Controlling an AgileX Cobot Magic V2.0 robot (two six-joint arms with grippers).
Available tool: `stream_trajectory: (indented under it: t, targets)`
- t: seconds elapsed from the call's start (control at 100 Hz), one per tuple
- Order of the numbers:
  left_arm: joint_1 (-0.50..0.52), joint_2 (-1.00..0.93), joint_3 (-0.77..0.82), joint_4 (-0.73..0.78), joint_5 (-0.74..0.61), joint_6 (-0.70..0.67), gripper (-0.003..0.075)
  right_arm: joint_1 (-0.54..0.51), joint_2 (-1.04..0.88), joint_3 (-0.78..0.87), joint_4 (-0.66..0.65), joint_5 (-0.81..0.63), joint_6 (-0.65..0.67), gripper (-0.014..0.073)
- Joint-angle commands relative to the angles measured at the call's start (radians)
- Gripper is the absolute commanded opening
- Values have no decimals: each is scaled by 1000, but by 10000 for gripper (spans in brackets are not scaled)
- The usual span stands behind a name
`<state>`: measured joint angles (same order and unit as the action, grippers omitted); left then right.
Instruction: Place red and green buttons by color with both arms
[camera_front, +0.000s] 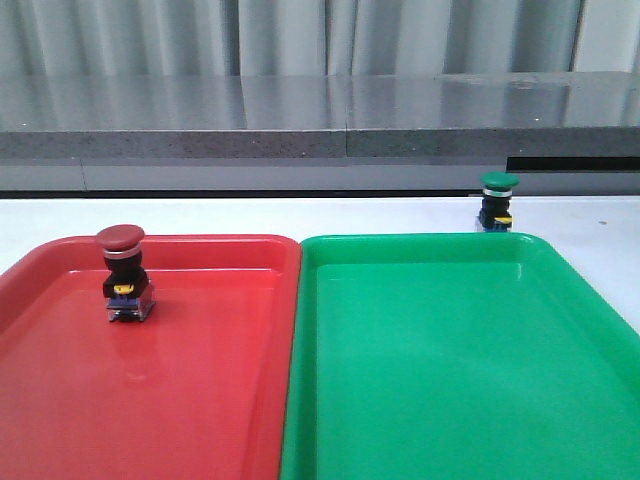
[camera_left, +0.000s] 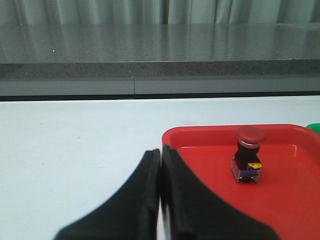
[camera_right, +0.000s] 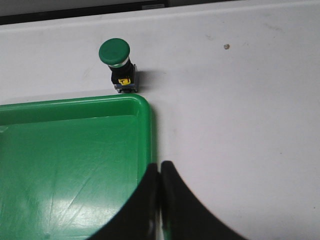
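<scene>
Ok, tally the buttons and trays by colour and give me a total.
Red: 2, the red button and the red tray it stands in.
Green: 2, the green button on the table beyond its tray, and the green tray.
Total: 4.

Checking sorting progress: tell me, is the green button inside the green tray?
No, the green button stands upright on the white table just outside the green tray.
</scene>
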<state>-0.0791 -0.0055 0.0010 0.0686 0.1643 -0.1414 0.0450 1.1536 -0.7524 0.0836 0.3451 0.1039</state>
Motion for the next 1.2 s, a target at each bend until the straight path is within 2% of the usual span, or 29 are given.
stream_trajectory:
  t: [0.0,0.17,0.25,0.38,0.53,0.9,1.19]
  targets:
    - [3,-30,26,0,-84,-4,-19,-4,-15,-35,2,-65,-2,136]
    - [3,-30,26,0,-84,-4,-19,-4,-15,-35,2,-48,-2,555]
    - [3,-30,26,0,-84,-4,-19,-4,-15,-35,2,-54,-2,668]
    - [3,-30,26,0,-84,-4,-19,-3,-11,-39,4,-87,-2,634]
    - [3,-30,26,0,-84,-4,-19,0,49,-111,5,-65,-2,633]
    - [3,-30,26,0,-84,-4,-19,107,374,-427,4,-40,-21,633]
    - [3,-30,26,0,-84,-4,-19,110,615,-662,4,43,-22,633]
